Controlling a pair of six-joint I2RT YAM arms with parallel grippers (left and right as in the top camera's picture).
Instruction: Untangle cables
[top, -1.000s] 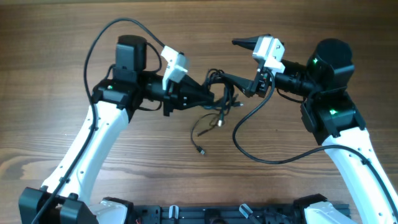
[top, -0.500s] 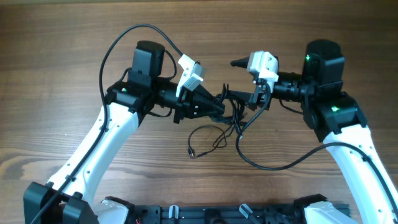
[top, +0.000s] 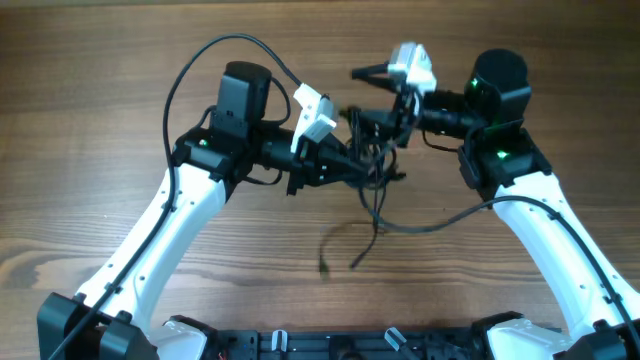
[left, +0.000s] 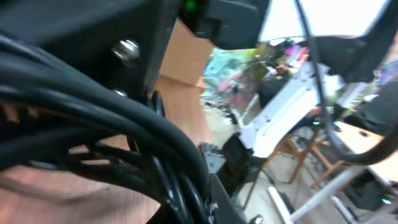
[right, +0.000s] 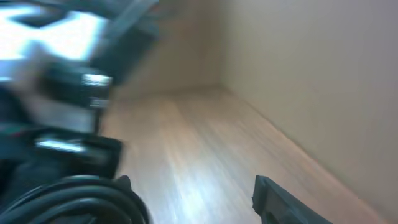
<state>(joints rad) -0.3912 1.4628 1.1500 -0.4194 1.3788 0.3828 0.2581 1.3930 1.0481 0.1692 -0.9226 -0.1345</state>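
Above the table (top: 90, 70), the left gripper (top: 362, 168) pinches the cables (top: 377, 180) (a lifted knot, ends dangling nearward). The right gripper (top: 358, 93) hangs spread just beyond. Separating seems underway; next it must catch one strand.

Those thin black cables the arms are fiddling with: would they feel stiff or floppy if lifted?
Probably floppy: the cables bunch in loose loops, and their free ends trail away in soft curves. Likely very light, being so thin. They seem apt to snag, since the loops cross one another.
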